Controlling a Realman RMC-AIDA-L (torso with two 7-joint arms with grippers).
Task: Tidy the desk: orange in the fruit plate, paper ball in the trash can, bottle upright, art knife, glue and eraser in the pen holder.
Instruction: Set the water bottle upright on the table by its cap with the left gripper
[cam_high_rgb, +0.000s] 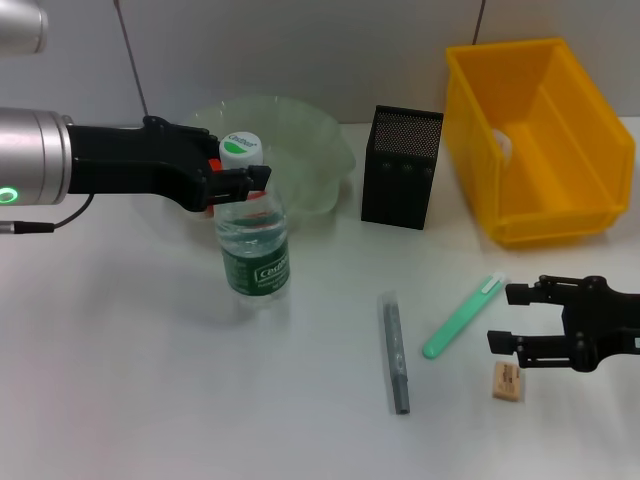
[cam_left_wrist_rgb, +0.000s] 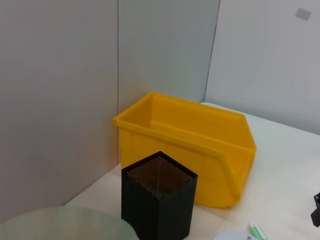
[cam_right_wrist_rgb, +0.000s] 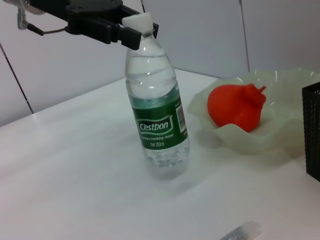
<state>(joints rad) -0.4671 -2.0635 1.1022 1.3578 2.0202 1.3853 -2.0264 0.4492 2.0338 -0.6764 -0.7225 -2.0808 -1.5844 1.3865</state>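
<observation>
The bottle (cam_high_rgb: 254, 240) stands upright on the white bench (cam_high_rgb: 120, 380), long axis vertical, its white green-marked cap (cam_high_rgb: 240, 146) pointing straight up and its dark green label facing the camera. The left tool (cam_high_rgb: 245, 180) reaches in from nine o'clock and is closed on the neck just under the cap – the right wrist view shows its black fingers (cam_right_wrist_rgb: 131, 36) pinching either side there.

Behind the bottle, toward twelve o'clock, sits the fruit plate (cam_high_rgb: 320, 150), and in it the orange (cam_right_wrist_rgb: 236, 106) rests with its stem nub tilted up and to the side. At two o'clock of the bottle stands the pen holder (cam_high_rgb: 402, 168), upright, mouth open to the top. Further to three o'clock of that is the trash can (cam_high_rgb: 560, 215), its long axis running away from the robot; a white wad, the paper ball (cam_high_rgb: 500, 146), lies inside against its near-left wall.

At the front of the bench a grey glue stick (cam_high_rgb: 397, 352) lies flat, long axis running roughly twelve to six. Just beside it at three o'clock a green art knife (cam_high_rgb: 462, 318) lies on a slant, its pale tip toward one o'clock.

The right tool (cam_high_rgb: 505, 318) hovers low at the four o'clock edge, fingers spread apart and holding nothing – the tan eraser (cam_high_rgb: 507, 382) lies flat just below its lower finger
</observation>
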